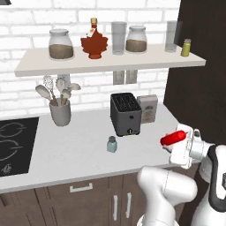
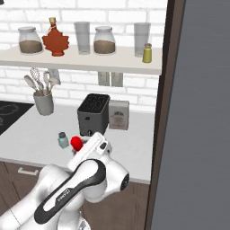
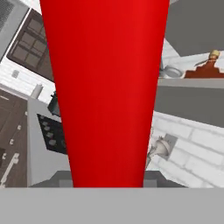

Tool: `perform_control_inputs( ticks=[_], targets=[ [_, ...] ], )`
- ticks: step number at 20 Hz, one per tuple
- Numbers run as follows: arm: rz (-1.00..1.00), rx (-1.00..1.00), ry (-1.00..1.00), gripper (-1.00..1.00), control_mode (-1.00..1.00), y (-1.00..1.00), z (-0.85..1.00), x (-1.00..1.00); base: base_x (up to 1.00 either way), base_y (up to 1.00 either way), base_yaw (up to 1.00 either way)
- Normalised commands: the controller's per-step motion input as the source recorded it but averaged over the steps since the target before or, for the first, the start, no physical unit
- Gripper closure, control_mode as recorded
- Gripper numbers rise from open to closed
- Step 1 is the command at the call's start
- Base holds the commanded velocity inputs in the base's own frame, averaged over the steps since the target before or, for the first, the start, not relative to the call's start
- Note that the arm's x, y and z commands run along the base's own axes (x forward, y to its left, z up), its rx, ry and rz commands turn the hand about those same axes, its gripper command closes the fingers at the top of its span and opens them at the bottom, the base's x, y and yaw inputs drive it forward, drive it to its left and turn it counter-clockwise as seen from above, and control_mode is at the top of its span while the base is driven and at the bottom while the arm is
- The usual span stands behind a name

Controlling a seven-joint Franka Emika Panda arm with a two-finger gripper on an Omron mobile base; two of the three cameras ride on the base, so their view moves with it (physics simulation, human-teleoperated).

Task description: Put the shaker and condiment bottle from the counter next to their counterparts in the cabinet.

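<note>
While the arm hangs off the right end of the run, here's the layout, biggest stuff first:

Room: white brick wall at the back, tall dark brown panel closing off the right side, black cooktop (image 1: 13, 145) set in at the far left.
Counter: (image 1: 75, 154) long off-white top over dark brown drawer fronts with silver handles. Plenty of bare surface up front, clutter pushed toward the wall.
Cabinet: (image 1: 110, 64) open off-white shelf board above the counter, no doors, so I'd guess it can be reached straight in from the front.
Toaster: (image 1: 126, 114) dark, mid-counter, with a pale box (image 1: 148, 108) just beside it.
Utensil crock: (image 1: 60, 111) grey, near the cooktop.
Syrup bottle: (image 1: 94, 42) maple-leaf shape, on the shelf between two jars. Looks like the red bottle's partner.
Condiment bottle: (image 1: 173, 138) red squeeze bottle, off the counter and tipped sideways in the claw, near the counter's right front edge.
Claw: (image 1: 178, 142) clamped narrow around the condiment bottle's body; the hand view looks right along the red side.
Shaker: (image 1: 111, 144) pale blue-grey, upright on the counter just in front of the toaster, not yet picked up.
Yellow-green shaker: (image 1: 186, 47) far right end of the shelf, beside a tall glass.
</note>
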Motion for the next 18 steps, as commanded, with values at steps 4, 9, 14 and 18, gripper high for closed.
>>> perform_control_inputs(
  ticks=[4,9,14,18],
  targets=[
    [-0.08,0.00,0.13,1.00,-1.00,0.00,0.55,0.00,0.00,0.00,0.00],
    [-0.16,0.00,0.20,1.00,-1.00,0.00,0.65,0.00,0.00,0.00,0.00],
    [-0.20,0.01,0.19,1.00,-1.00,-0.10,0.86,0.00,0.00,0.00,0.00],
    [-0.19,0.00,0.22,1.00,-1.00,-0.17,0.85,0.00,0.00,0.00,0.00]
  ],
)
